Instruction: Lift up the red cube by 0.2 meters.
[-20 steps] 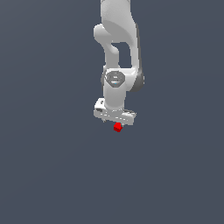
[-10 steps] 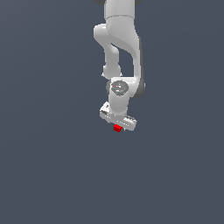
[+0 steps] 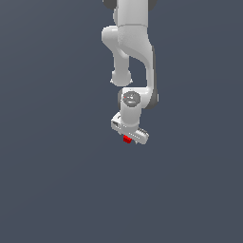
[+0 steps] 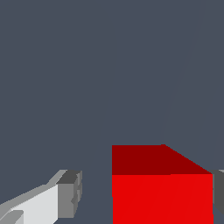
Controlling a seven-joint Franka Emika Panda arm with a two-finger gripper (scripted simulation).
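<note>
Now, red cube (image 4: 162, 192) between parted jaws, against one, clear of the other.

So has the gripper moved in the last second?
Yes. The gripper has shifted lower in the exterior view, judged against the frame edges, and now covers more of the red cube.

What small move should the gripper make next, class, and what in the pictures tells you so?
Probably close the fingers. In the wrist view the red cube sits between them, one finger apart from it by a clear gap, so the gripper looks open around the cube, not yet gripping.
</note>
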